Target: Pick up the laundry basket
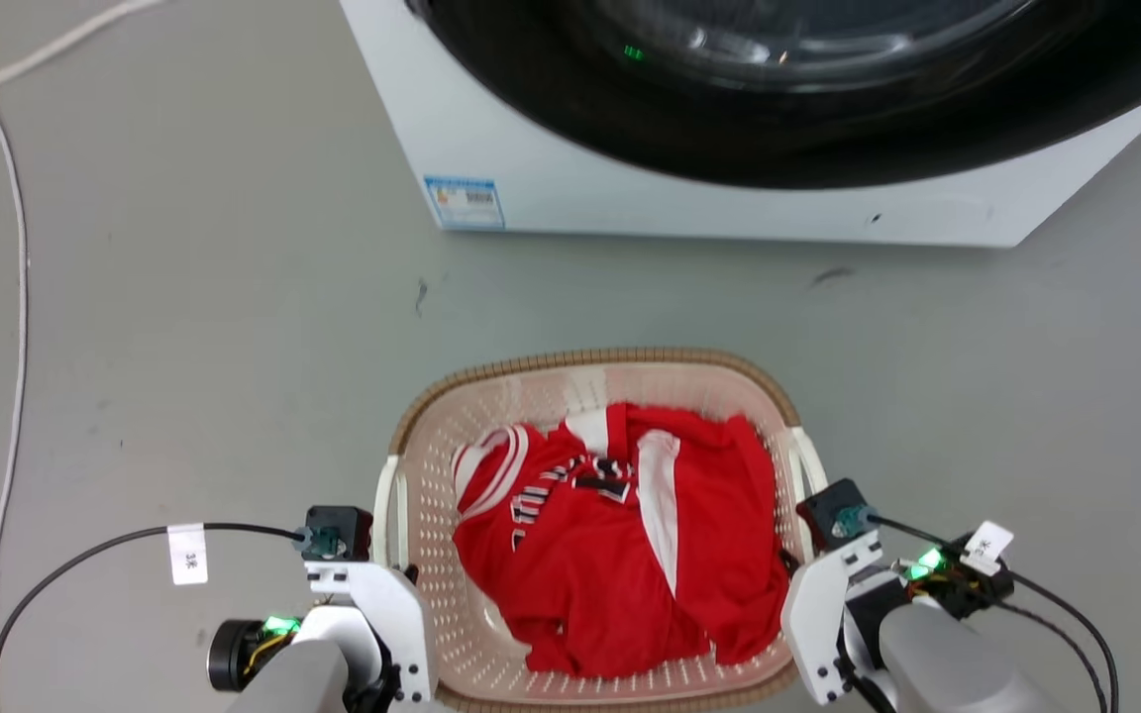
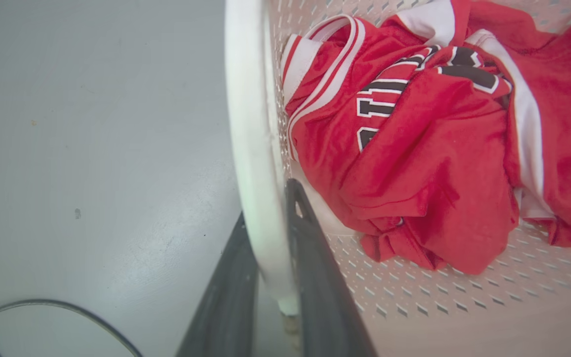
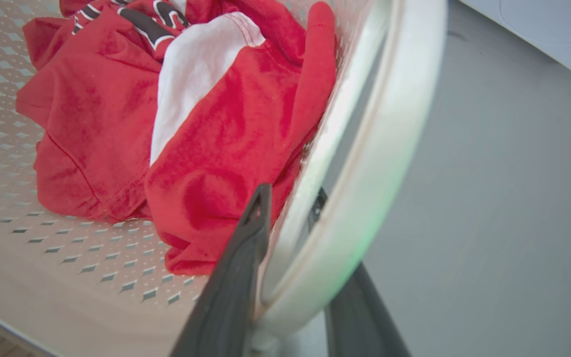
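White cable (image 1: 24, 297): trails down the grey floor (image 1: 184, 347), far left.
Left gripper (image 2: 265, 208): fingers clenched either side of the basket's white left handle (image 2: 251, 148).
Laundry basket (image 1: 590, 356): cream, brown rim, between the two grippers, near the washing machine (image 1: 630, 188) but apart from it.
Red jersey (image 1: 620, 555): crumpled inside the basket.
Right gripper (image 3: 290, 198): fingers clamped across the white right handle (image 3: 389, 148).
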{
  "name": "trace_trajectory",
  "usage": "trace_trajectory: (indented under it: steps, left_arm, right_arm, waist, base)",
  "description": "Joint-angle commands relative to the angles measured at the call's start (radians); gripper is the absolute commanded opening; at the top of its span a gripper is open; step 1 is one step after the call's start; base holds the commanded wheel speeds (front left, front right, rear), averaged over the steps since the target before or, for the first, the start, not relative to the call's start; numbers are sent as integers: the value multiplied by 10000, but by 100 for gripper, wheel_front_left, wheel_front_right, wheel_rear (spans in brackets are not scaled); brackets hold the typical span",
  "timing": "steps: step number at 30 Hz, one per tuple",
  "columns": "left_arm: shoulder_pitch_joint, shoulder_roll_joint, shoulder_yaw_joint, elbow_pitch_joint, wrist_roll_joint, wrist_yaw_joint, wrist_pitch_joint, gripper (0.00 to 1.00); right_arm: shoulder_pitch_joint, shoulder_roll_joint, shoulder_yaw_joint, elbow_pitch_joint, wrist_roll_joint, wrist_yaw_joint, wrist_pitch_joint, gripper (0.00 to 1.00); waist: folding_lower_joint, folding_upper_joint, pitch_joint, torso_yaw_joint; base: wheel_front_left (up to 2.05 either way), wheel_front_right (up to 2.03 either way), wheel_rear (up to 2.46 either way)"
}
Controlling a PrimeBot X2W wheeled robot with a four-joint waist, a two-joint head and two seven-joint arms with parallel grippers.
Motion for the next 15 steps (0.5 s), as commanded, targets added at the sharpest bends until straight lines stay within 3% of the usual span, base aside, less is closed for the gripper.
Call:
trace_trajectory:
  steps: [1,15]
  left_arm:
    - [155,-1,-147,-40,-123,15,121,0]
    - [974,547,-1660,-631,-1758,15,1745,0]
  right_arm:
    - [298,137,258,-107,174,56,134,0]
    - [1144,118,1801,-6,1947,57,1497,0]
  waist:
    - [1,0,-752,-311]
    - [1,0,-3164,-822]
  base:
    - [0,0,0]
    - [0,0,0]
